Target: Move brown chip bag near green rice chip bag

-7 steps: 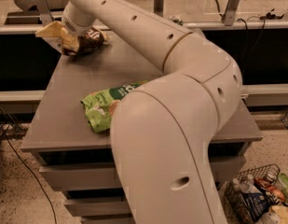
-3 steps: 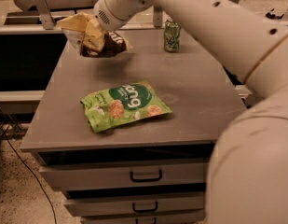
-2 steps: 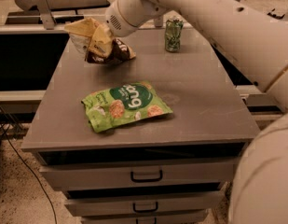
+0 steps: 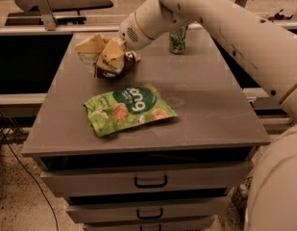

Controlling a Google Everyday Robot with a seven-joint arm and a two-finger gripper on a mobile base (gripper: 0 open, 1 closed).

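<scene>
Claw: the claw (image 4: 117, 51) is at the back left part of the table, at the end of the white arm. It is opening at the crumpled top of the brown chip bag, and the bag hides most of it.

Arm: the thick white arm (image 4: 225, 18) comes in from the upper right and slopes down to the left, across the back edge of the table.

Brown chip bag: the brown chip bag (image 4: 104, 61) is at the claw, tilted and folded, with its pale yellow end turned up to the left. I cannot tell if its lower edge touches the table.

Green rice chip bag: the green rice chip bag (image 4: 129, 109) lies flat near the middle of the table. It is in front of the brown chip bag, close to it but apart.

Can: a small green can (image 4: 177, 40) stands upright at the back of the table, to the right of the claw and partly behind the arm.

Table: the grey table (image 4: 210, 105) carries both bags and the can.

Drawers: drawers with dark handles (image 4: 150, 181) sit under the table top, on the front side.
</scene>
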